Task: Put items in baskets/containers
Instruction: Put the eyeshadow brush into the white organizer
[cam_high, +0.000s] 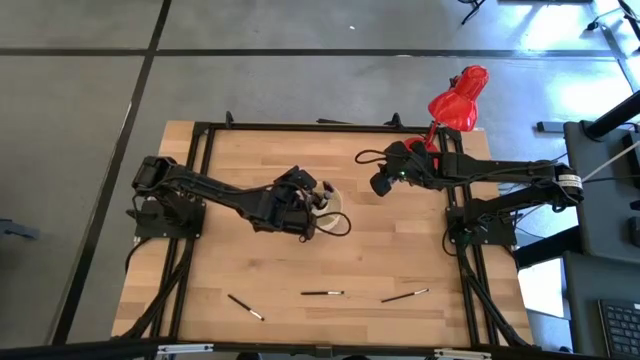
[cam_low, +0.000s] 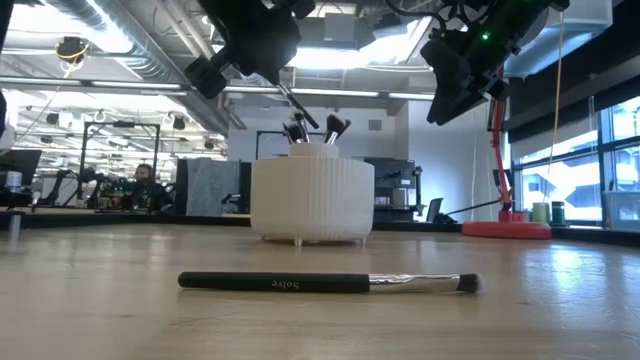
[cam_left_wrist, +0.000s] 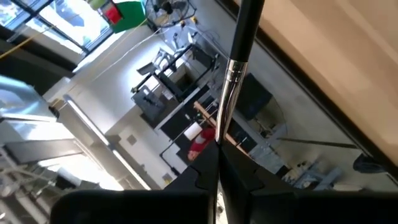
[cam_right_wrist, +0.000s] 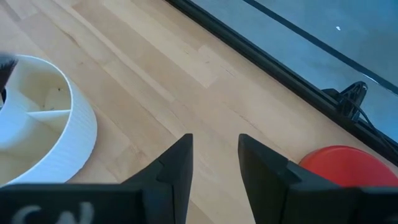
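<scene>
**Brushes Wait On Worktop, One Held Above Container**

Nearest, a black-handled, silver-ferruled makeup brush (cam_low: 330, 284) lies on the worktop (cam_high: 400, 250). Behind it stands the ribbed cream container (cam_low: 311, 200), brushes upright inside. Left gripper (cam_high: 308, 203) jaws pinch another brush (cam_left_wrist: 239, 74) above it. Right gripper (cam_right_wrist: 214, 165) jaws spread, empty.

Open desk (cam_high: 400, 250) at centre right of the frame, between the cream container (cam_high: 330, 203), crowded by the left end effector (cam_high: 318, 200), and three brushes (cam_high: 322, 293) along the bottom

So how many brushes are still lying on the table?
3, in a row along the near edge: the left brush, the middle brush and the right brush. The arms could hide more.
</scene>
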